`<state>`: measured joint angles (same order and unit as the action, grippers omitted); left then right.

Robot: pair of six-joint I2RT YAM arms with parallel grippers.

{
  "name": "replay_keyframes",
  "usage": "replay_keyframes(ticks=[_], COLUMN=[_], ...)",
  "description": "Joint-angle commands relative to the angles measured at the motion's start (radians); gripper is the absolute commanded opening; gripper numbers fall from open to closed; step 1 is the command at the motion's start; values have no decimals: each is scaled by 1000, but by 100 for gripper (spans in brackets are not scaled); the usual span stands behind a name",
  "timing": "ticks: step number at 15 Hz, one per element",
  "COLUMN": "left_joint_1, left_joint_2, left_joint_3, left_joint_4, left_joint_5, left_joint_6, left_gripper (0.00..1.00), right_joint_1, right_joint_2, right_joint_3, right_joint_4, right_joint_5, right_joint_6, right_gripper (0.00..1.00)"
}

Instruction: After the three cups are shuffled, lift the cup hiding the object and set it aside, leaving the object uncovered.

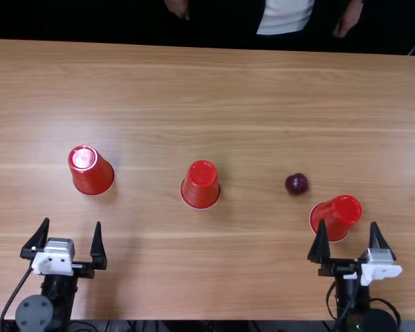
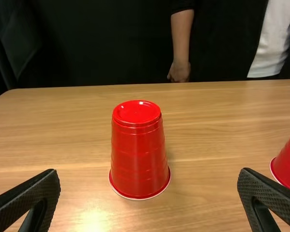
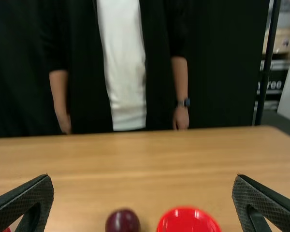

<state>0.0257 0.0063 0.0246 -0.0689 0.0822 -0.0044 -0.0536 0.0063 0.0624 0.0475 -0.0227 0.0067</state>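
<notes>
Seen from above, three red cups stand upside down in a loose row on a light wooden table (image 1: 207,90). A small dark purple ball (image 1: 297,183) lies uncovered on the wood. The left gripper (image 1: 70,225) and the right gripper (image 1: 347,227) sit at the table's near edge. Each has its two black fingers spread wide, with nothing held between them.

The overhead camera gives the whole layout, and the wrist cameras add closer detail. The left wrist camera looks side-on at the left cup (image 2: 139,150), showing its ridged wall, its flat base turned upward and a thin white rim against the wood. The edge of the middle cup (image 2: 287,162) shows off to one side. The right wrist camera looks low across the table, catching the upturned base of the right cup (image 3: 188,221) and the ball (image 3: 122,221) close beside it.

The right cup (image 1: 335,216) stands just in front of the right gripper, close to its fingertips. No finger touches it. The ball lies a little farther ahead of that gripper and to its left, near the right cup but with a gap of bare wood between them. The left cup (image 1: 90,171) stands straight ahead of the left gripper, apart from it. The middle cup (image 1: 200,185) is ahead and to that gripper's right, well apart from both grippers.

The tabletop has a long straight grain and a soft glare near the left gripper. Beyond the far edge the room is dark, with a black upright pole (image 3: 266,63) standing to one side.
</notes>
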Motion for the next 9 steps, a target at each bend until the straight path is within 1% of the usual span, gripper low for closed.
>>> replay_keyframes(ticks=[1, 5, 7, 9], left_joint_1=[-4, -4, -4, -4], left_joint_2=[-6, -6, -6, -6], left_joint_3=[-25, -25, -25, -25], left_joint_4=[3, -3, -3, -3], left_joint_5=[10, 6, 12, 12], left_joint_6=[3, 3, 1, 1], left_gripper=[100, 100, 100, 100], right_joint_1=[-9, -9, -9, -9], right_joint_2=[-6, -6, -6, -6], right_joint_3=[-22, -44, -44, -44], right_joint_4=[10, 7, 7, 5], right_joint_5=[1, 4, 4, 4], right_joint_6=[4, 1, 1, -1], right_gripper=[100, 100, 100, 100])
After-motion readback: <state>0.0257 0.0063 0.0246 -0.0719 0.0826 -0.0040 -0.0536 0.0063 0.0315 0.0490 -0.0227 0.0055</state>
